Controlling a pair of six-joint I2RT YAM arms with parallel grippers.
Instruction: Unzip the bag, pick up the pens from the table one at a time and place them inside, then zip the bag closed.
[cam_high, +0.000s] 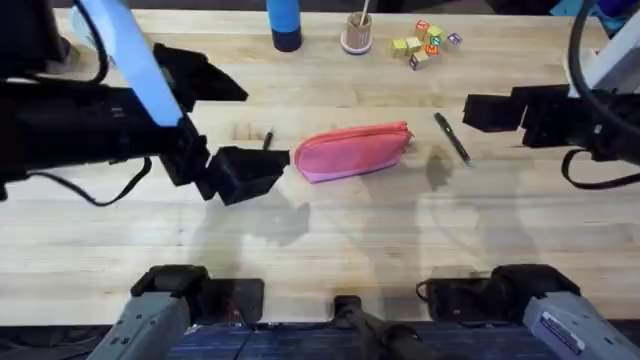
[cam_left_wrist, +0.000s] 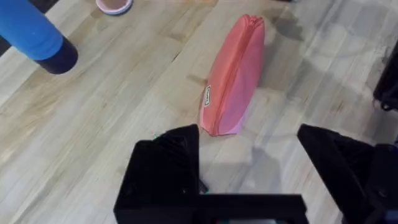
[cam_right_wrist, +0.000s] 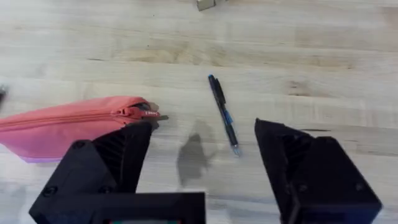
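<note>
The pink bag (cam_high: 350, 152) lies across the middle of the table (cam_high: 400, 240), its zipper shut and its small pull (cam_right_wrist: 149, 114) at the right end. One black pen (cam_high: 452, 137) lies just right of the bag, also seen as a pen (cam_right_wrist: 222, 114) with a blue section. A second pen (cam_high: 267, 140) shows partly, just beyond my left gripper. My left gripper (cam_high: 262, 170) is open at the left end of the bag (cam_left_wrist: 233, 78), high over the wood. My right gripper (cam_high: 472, 112) hangs open above the table, to the right of the pen and the bag (cam_right_wrist: 68, 127).
A blue bottle (cam_high: 284, 22), a small cup of sticks (cam_high: 356, 35) and several coloured blocks (cam_high: 425, 43) stand along the far edge. Bare wood lies in front of the bag, between it and the arm bases.
</note>
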